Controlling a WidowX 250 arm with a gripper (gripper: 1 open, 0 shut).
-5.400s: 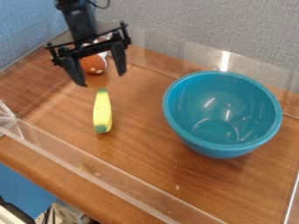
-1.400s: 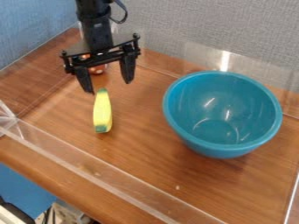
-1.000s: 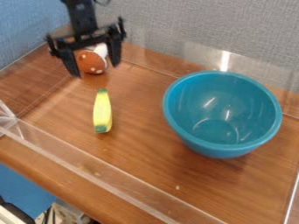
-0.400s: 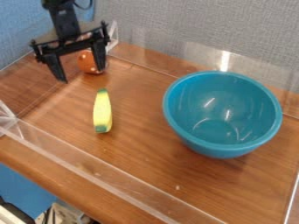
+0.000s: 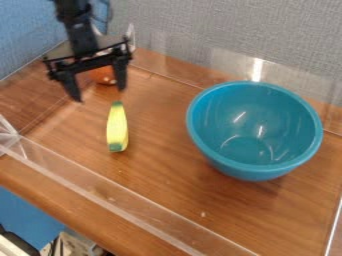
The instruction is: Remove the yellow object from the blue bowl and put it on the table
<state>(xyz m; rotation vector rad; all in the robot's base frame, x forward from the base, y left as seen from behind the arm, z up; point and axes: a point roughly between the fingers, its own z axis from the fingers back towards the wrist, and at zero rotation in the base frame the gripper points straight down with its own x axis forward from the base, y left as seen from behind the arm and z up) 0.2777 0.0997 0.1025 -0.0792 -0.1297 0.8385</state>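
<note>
We see the empty, released end effector (image 5: 94,78) lower than a moment ago, one yellow object (image 5: 118,127) on the tabletop (image 5: 174,175) below-right of it, one blue bowl (image 5: 254,128) farther right.

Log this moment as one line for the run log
claw: open, empty, pointing down | yellow object: lying on table, left of blue bowl | bowl: empty | orange-brown object: behind claw

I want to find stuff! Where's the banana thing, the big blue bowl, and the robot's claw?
yellow object (image 5: 118,127): camera view, middle of its body.
blue bowl (image 5: 214,148): camera view, outer front wall.
gripper (image 5: 96,80): camera view, midway between open fingers.
</note>
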